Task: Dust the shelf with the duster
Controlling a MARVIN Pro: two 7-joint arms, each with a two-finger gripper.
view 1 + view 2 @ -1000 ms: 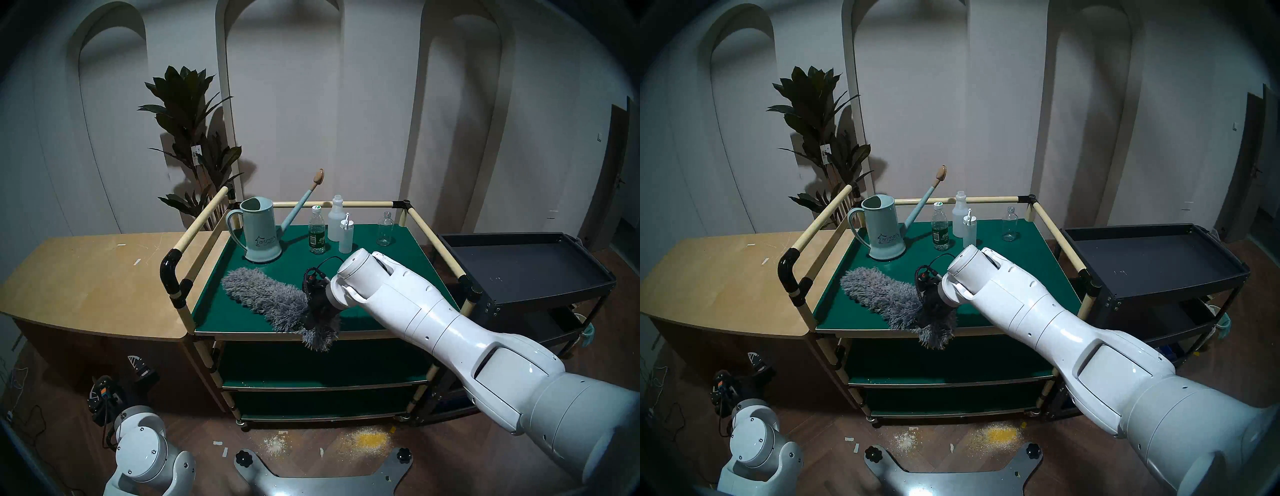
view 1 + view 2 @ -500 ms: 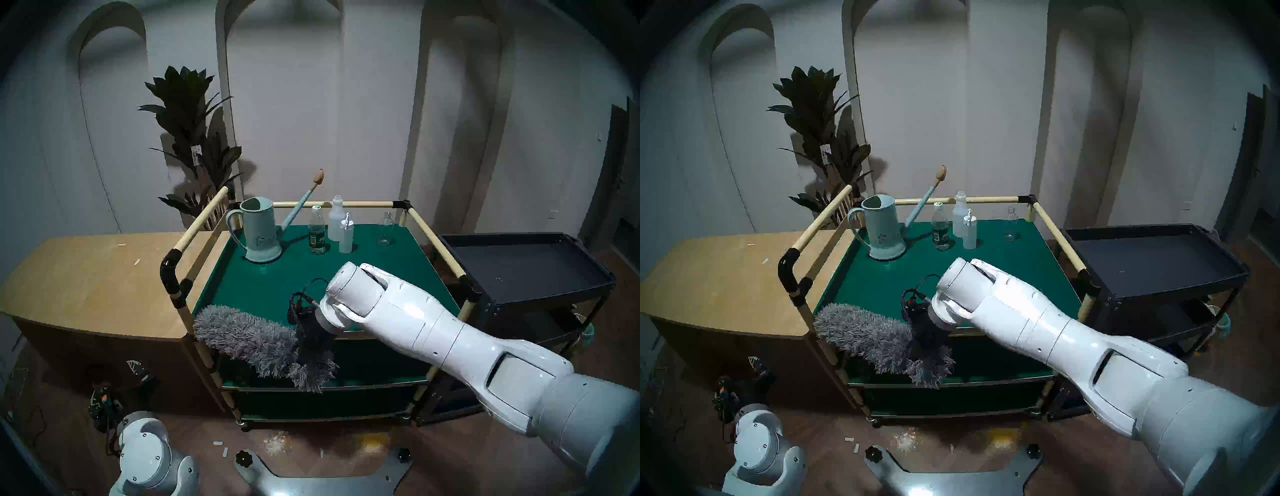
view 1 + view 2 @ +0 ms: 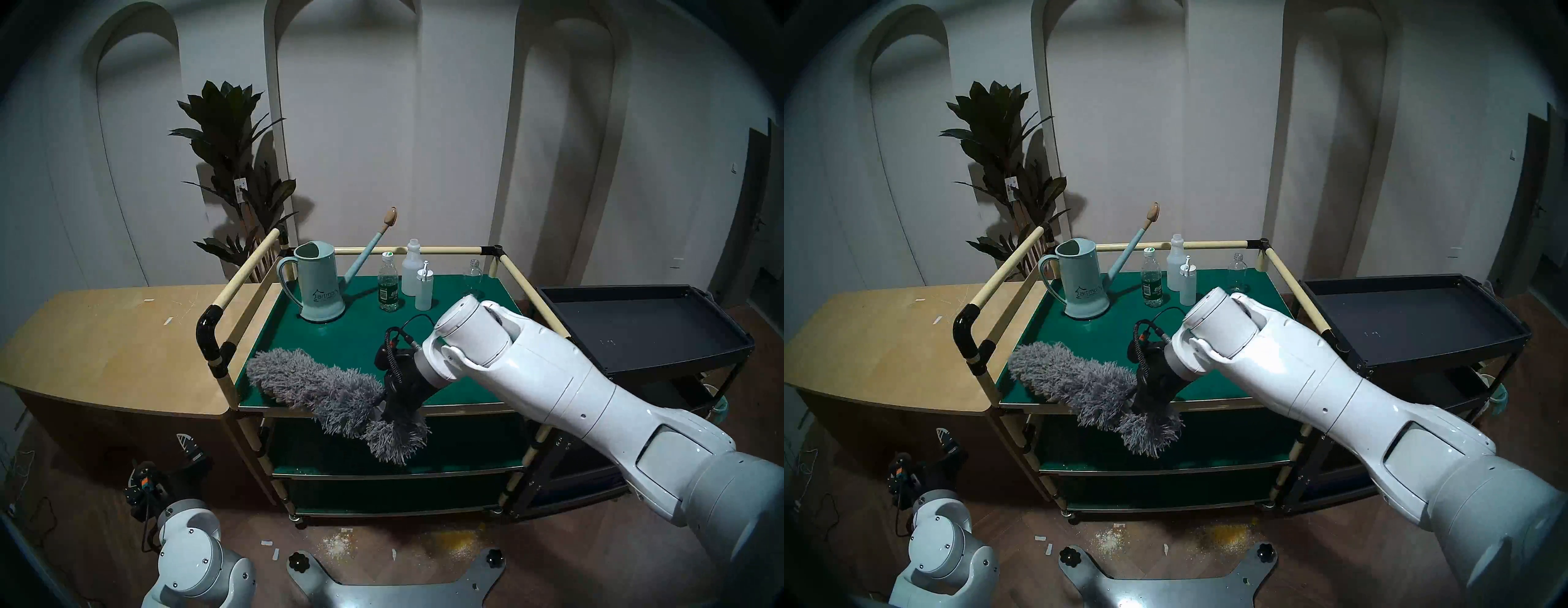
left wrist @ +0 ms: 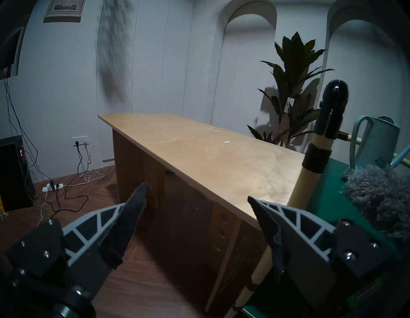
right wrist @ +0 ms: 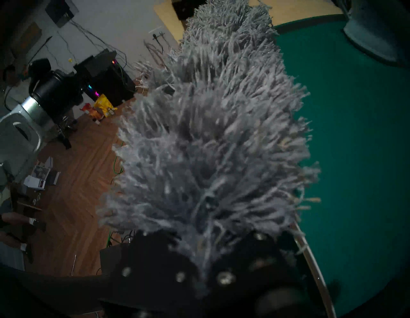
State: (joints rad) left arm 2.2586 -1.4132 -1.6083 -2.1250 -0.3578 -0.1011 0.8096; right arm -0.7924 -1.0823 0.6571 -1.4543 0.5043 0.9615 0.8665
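The shelf (image 3: 339, 339) is a three-tier cart with green boards and cream rails; it also shows in the other head view (image 3: 1102, 339), the left wrist view (image 4: 328, 199) and the right wrist view (image 5: 355, 133). The grey shaggy duster (image 3: 314, 386) (image 3: 1076, 382) (image 5: 210, 133) lies across the front left of the top board, its rear end hanging past the front edge. Its tip shows in the left wrist view (image 4: 377, 195). My right gripper (image 3: 390, 407) (image 3: 1149, 399) (image 5: 208, 255) is shut on the duster, fingers buried in strands. My left gripper (image 3: 178, 450) (image 4: 197, 193) is open and empty, low beside the cart's front left post.
A pale blue watering can (image 3: 318, 284), a water bottle (image 3: 388, 282), two white bottles (image 3: 410, 267) and a clear glass bottle (image 3: 475, 276) stand along the back of the top board. A wooden cabinet (image 3: 114, 339) adjoins on the left, a black tray cart (image 3: 636, 327) on the right. Powder (image 3: 449, 543) lies on the floor.
The duster swept forward off the front edge and dropped below it, then came back up onto the front left of the top board. The left arm shifted slightly right.
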